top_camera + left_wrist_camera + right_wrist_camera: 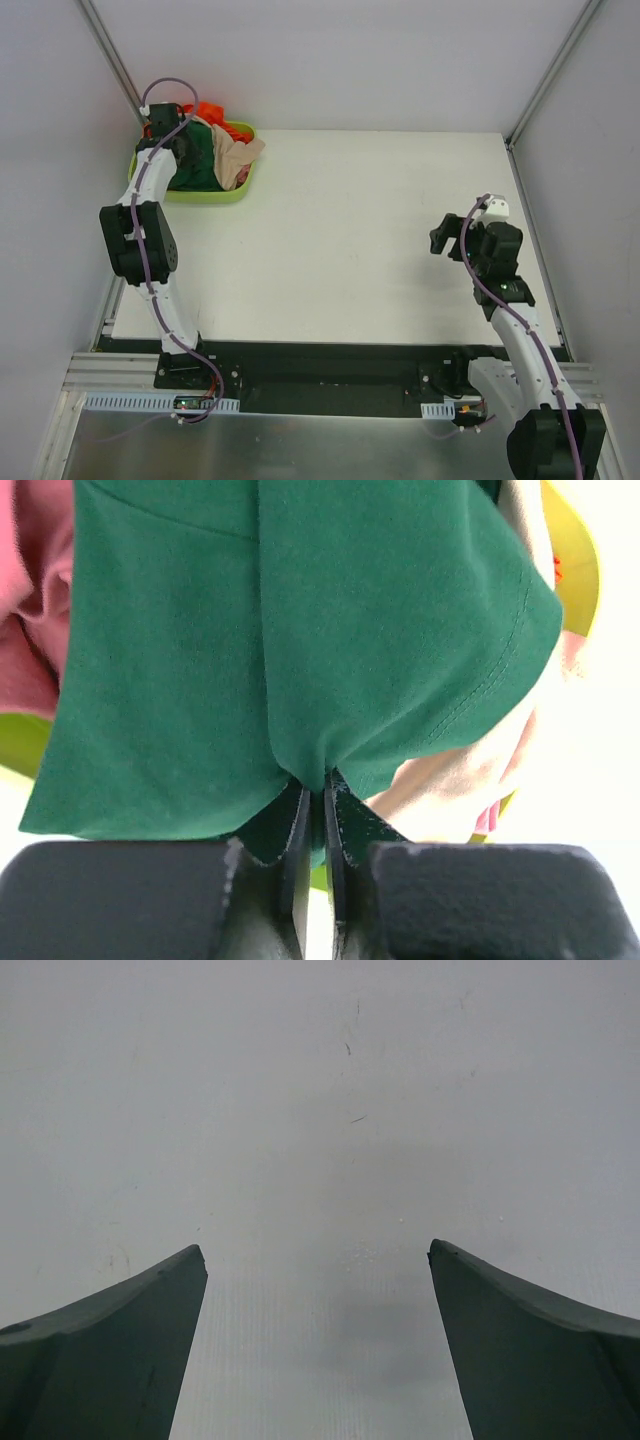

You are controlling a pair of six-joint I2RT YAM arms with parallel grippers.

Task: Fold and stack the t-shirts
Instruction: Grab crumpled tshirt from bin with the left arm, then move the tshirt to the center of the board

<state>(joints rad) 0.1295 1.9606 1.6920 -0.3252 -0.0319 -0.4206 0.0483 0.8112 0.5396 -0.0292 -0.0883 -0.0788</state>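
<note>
Pinching a fold of the dark green t-shirt (300,630) between the left fingers (295,850), clamped shut on the cloth, at ten o'clock of the surface (350,230), over the lime-green tub (215,196). Lying heaped in that tub alongside: beige t-shirt (240,155) at the three o'clock side, orange t-shirt (212,110) at twelve (pink t-shirt (30,590) peeking in at nine in the left wrist view). Hovering at three o'clock, right fingers (120,1350) spread wide apart above the white surface.

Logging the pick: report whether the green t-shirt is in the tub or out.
In: the green t-shirt lies bunched inside the lime tub, a fold pinched in the left gripper.
</note>
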